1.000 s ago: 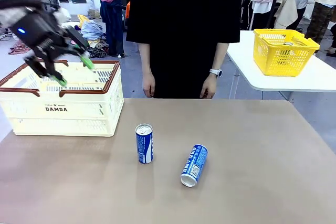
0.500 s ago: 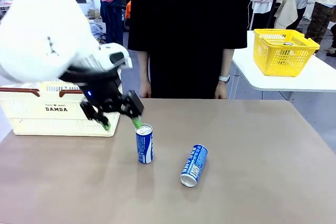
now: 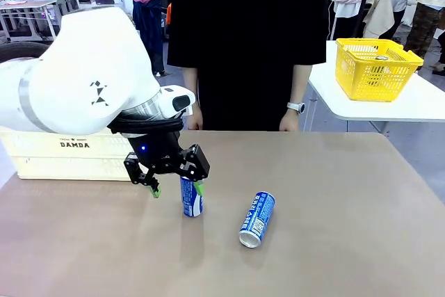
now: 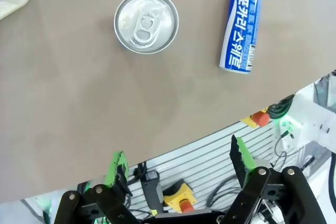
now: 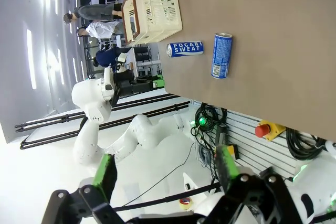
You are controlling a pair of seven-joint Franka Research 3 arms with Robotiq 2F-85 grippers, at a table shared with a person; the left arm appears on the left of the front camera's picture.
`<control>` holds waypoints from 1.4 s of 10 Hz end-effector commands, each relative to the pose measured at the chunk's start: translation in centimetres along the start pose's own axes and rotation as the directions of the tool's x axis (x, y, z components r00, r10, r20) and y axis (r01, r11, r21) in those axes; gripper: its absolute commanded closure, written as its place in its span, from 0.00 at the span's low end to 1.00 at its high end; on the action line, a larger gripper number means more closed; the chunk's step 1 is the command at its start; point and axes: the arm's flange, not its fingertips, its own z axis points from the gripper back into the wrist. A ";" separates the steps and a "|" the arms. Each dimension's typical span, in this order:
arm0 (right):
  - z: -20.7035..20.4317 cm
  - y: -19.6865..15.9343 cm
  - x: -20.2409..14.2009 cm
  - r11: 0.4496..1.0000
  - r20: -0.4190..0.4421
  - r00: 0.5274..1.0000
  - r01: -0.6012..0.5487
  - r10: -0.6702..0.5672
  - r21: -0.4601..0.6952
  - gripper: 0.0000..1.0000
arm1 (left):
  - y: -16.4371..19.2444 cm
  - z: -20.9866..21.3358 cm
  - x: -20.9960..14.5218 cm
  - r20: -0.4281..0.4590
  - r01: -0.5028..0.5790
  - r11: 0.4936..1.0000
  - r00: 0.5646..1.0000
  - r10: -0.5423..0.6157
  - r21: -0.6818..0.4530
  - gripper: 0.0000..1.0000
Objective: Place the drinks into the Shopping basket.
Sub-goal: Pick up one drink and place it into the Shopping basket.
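Observation:
Two blue drinks cans with white print are on the brown table. One stands upright near the middle, its silver top facing my left wrist camera. The other lies on its side to its right. My left gripper hangs open just over the upright can, fingers pointing down, nothing between them. The cream Shopping basket marked "DAMDA" stands at the table's left, partly behind my left arm. In the right wrist view my right gripper is open and empty, far from both cans and the basket.
A person in black stands at the far edge of the table, hands hanging at their sides. A yellow basket sits on a separate white table at the back right. The far right part of the brown table is bare.
My left arm has swung from above the Shopping basket down and to the right, ending over the upright can. Its gripper stayed open. Both cans kept their places.

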 end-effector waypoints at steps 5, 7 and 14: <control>0.3 -0.1 -0.2 1.000 -0.010 1.000 -0.014 0.014 -0.010 0.00 | 0.0 -0.3 1.3 0.018 -0.079 0.996 0.997 0.078 0.041 0.00; 0.3 -0.1 -0.2 1.000 -0.010 1.000 -0.014 0.014 -0.010 0.00 | -1.3 -0.6 3.6 0.037 -0.157 0.977 0.988 0.153 0.145 0.00; 0.3 -0.1 -0.2 1.000 -0.010 1.000 -0.014 0.014 -0.010 0.00 | -1.8 -5.7 8.6 -0.005 -0.200 0.940 0.978 0.210 0.278 0.00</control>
